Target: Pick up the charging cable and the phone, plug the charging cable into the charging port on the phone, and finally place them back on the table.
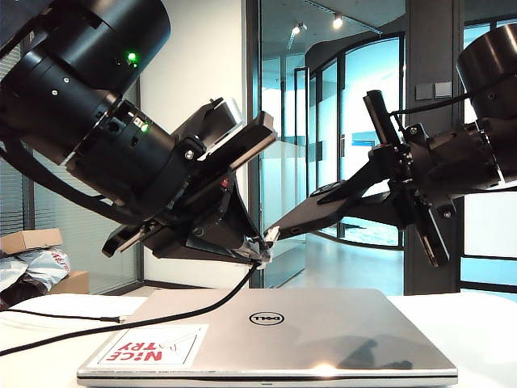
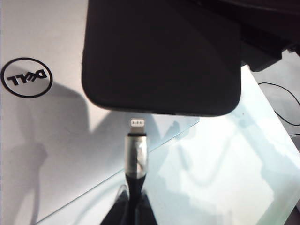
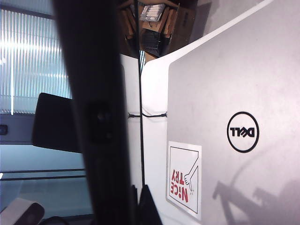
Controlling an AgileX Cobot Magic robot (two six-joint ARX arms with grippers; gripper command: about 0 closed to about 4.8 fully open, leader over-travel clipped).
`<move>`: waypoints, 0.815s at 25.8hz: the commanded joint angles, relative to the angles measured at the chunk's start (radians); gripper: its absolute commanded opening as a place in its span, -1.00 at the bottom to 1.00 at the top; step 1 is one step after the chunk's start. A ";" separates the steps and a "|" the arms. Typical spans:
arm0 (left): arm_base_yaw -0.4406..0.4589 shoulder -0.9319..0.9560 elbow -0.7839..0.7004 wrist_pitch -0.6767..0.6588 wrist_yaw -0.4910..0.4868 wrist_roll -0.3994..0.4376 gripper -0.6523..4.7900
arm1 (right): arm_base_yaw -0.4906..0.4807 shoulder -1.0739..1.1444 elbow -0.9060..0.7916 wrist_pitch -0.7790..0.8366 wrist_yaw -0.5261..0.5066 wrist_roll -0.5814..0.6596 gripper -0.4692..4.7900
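My left gripper (image 1: 257, 247) (image 2: 133, 212) is shut on the charging cable (image 1: 186, 311) just behind its silver sleeve. The silvery-white plug (image 2: 137, 123) points at the phone's lower edge and stops a small gap short of it. The phone (image 2: 161, 56) (image 1: 323, 212) is a flat black slab, held tilted in the air above the laptop. My right gripper (image 1: 386, 196) (image 3: 139, 208) is shut on the phone, which shows edge-on as a dark band (image 3: 93, 112) in the right wrist view. The cord hangs down across the laptop onto the white table (image 1: 477, 323).
A closed silver Dell laptop (image 1: 275, 331) (image 3: 234, 84) with a red-lettered sticker (image 1: 153, 346) lies under both grippers. A second thin black cord with a dark plug (image 1: 111, 319) rests on the table at the left. Cardboard boxes (image 1: 32, 240) and bags sit beyond the table's left edge.
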 commanded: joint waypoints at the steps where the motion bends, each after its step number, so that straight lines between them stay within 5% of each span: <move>1: -0.002 -0.003 0.003 0.010 0.002 0.067 -0.78 | 0.005 -0.010 0.006 0.049 -0.010 -0.022 -0.84; 21: -0.003 -0.003 0.003 -0.018 0.002 0.118 -0.78 | 0.005 -0.008 0.007 0.092 -0.051 -0.065 -0.84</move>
